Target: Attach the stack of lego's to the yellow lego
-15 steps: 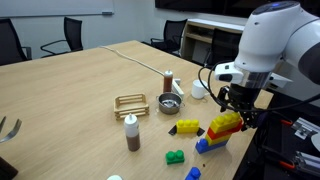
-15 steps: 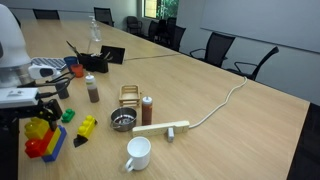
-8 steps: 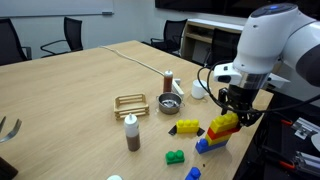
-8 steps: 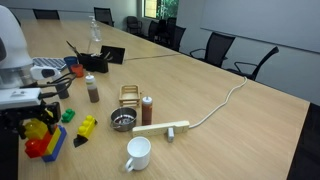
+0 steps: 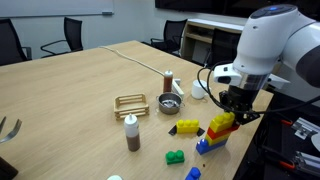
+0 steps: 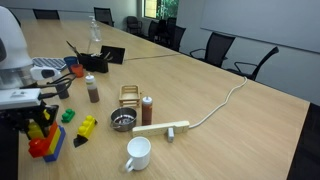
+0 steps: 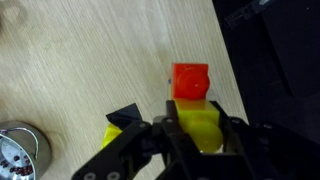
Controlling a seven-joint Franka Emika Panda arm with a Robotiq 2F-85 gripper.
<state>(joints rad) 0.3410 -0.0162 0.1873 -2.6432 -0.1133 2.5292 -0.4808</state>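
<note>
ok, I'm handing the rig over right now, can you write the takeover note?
Gripper: lowered onto the stepped tower of yellow, red and blue toy bricks, with a finger either side of its yellow top brick. A firm clamp cannot be confirmed.
Tower: standing on the wooden table, near the edge.
Low wide yellow brick with a small dark piece at one end: flat on the table beside the tower, apart from it.
Done: gripper placed at the tower.
Left: confirm grip, lift, carry over the low yellow brick, press on.
Probably steer clear of the small loose green brick nearby.
</note>
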